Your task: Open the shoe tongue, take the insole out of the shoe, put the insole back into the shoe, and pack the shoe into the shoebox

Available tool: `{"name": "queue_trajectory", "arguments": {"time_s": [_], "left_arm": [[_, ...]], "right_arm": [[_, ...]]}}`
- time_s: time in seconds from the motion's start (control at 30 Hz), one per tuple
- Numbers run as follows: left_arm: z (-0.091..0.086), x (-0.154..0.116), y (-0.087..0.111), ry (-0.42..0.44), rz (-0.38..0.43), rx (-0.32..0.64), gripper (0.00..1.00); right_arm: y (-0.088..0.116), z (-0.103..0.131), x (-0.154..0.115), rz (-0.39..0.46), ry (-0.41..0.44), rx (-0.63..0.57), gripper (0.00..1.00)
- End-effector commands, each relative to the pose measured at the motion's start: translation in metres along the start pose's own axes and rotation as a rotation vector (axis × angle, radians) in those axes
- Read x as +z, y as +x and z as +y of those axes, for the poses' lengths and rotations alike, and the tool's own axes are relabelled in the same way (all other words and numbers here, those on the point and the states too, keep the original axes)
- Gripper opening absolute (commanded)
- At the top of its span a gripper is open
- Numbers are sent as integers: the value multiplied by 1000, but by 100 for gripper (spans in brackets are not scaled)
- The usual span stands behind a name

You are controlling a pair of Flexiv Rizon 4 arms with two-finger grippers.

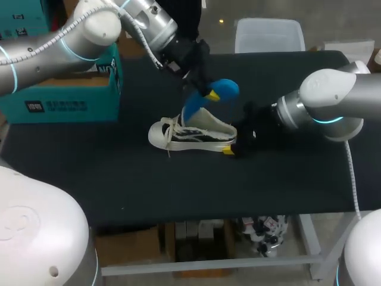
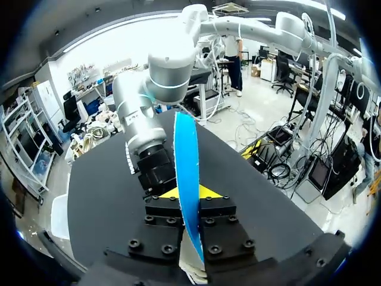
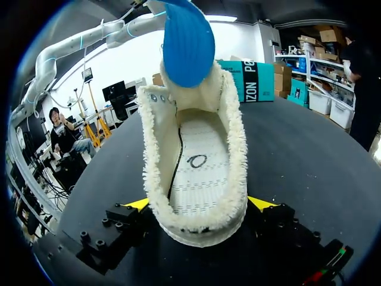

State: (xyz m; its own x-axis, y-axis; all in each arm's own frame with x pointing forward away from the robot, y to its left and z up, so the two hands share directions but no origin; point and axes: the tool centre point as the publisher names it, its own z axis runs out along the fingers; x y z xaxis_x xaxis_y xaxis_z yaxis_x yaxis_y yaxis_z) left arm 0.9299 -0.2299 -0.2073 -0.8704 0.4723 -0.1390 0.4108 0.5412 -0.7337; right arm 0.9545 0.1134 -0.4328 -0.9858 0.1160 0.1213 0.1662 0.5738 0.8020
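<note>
Mid-table, the right gripper (image 3: 199, 205) straddles the heel of the white sneaker (image 1: 190, 136); the left gripper (image 2: 188, 193) pinches the blue insole (image 1: 225, 89), held above the opening. Removal looks nearly done; feeding it back in toe-first likely follows.

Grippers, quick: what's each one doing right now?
Left gripper: shut on the blue insole.
Right gripper: open around the shoe, one finger on each side of its heel.

Robotics lab: robot arms (image 1: 59, 36) flank black worktable (image 1: 119, 185).
</note>
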Motion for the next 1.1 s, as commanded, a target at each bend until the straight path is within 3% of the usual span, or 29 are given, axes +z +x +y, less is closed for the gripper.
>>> {"name": "queue_trajectory", "arguments": {"time_s": [0.03, 0.2, 0.63, 0.87, 1.1], "left_arm": [[-11, -14, 13, 26, -16, 23, 0], [-24, -26, 22, 65, -22, 43, 0], [-51, -60, 48, 163, -13, 102, 0], [-48, -75, 69, 188, -17, 114, 0], [-26, -97, 90, 210, -57, 60, 0]], "right_arm": [[-1, -6, 6, 4, -2, 1, 100], [0, -6, 4, 7, -1, -1, 100], [10, 0, -59, -15, 125, -27, 100], [10, 33, -85, -34, 232, -90, 100], [2, 74, -80, -15, 376, -160, 100]]}}
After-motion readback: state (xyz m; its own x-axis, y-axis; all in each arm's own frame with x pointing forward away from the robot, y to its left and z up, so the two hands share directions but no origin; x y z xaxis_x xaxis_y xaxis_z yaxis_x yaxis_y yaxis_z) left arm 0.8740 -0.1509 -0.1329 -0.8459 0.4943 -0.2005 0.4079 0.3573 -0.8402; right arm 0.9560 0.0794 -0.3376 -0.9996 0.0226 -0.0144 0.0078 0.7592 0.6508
